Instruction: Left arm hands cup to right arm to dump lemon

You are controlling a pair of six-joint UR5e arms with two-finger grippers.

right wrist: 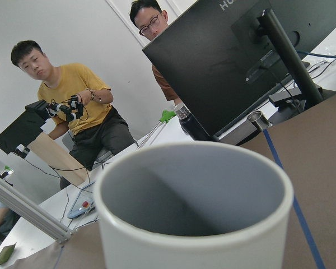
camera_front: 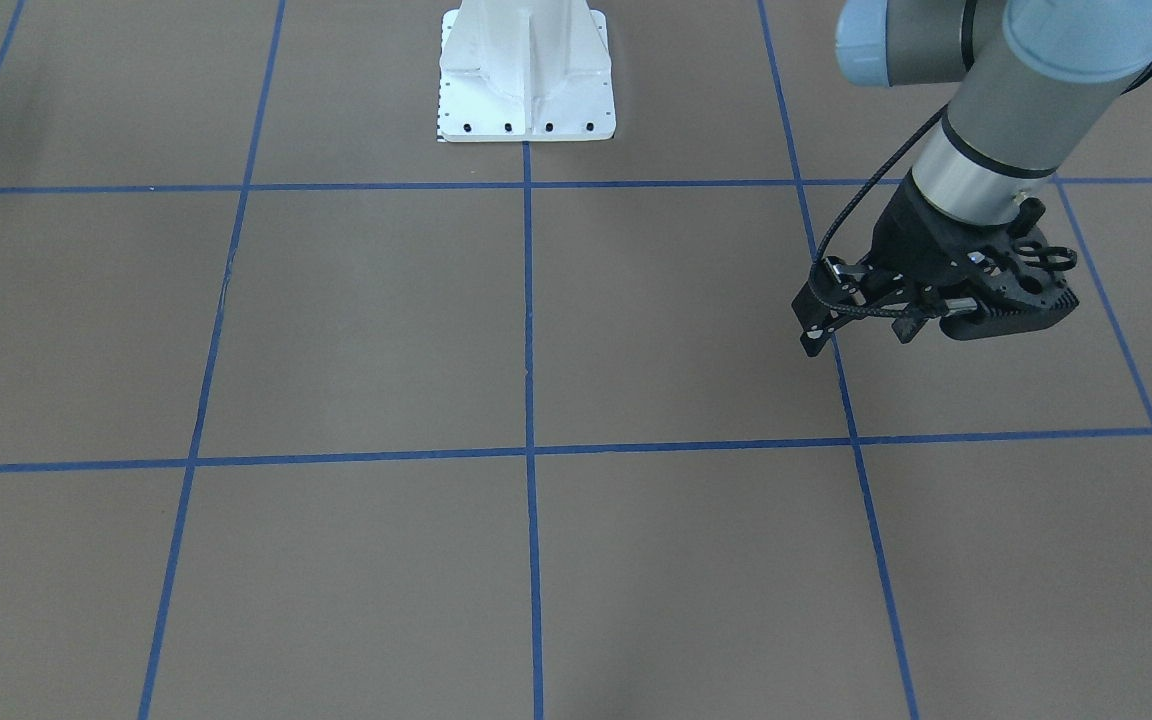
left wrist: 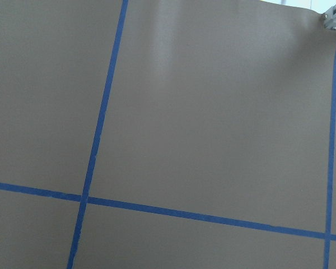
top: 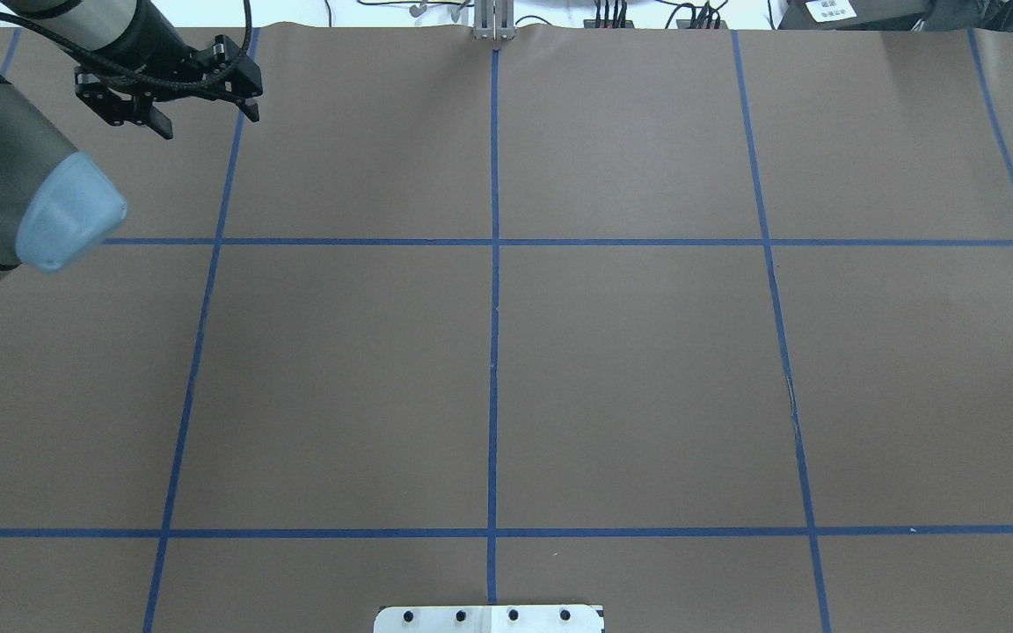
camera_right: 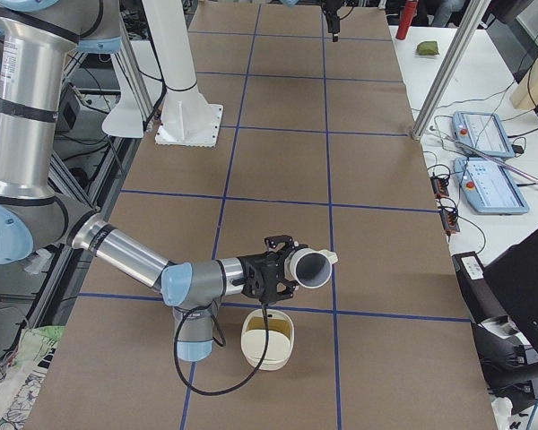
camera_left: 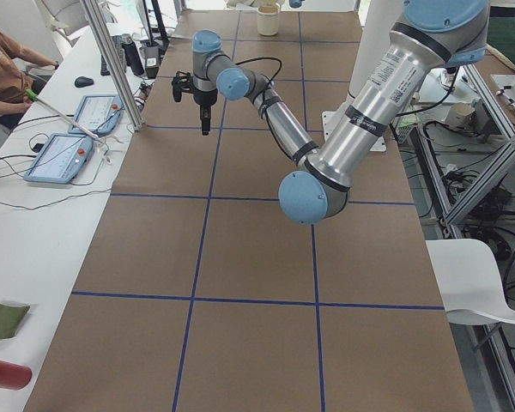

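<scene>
The white cup (camera_right: pixel 310 267) is in my right gripper (camera_right: pixel 290 267), at the near end of the table in the exterior right view. It is tipped on its side, mouth outward, just above a cream bowl (camera_right: pixel 267 340). In the right wrist view the cup (right wrist: pixel 196 224) fills the lower middle of the frame and its grey inside looks empty. I cannot make out the lemon; an olive-yellow patch shows inside the bowl. My left gripper (top: pixel 207 119) is open and empty above the table's far left part. It also shows in the front-facing view (camera_front: pixel 921 325).
The white robot base (camera_front: pixel 526 75) stands at the table's middle edge. An aluminium post (camera_right: pixel 448 63) and two teach pendants (camera_right: pixel 481 134) are on the side bench. A black monitor (right wrist: pixel 229 61) and two seated people are beyond the table.
</scene>
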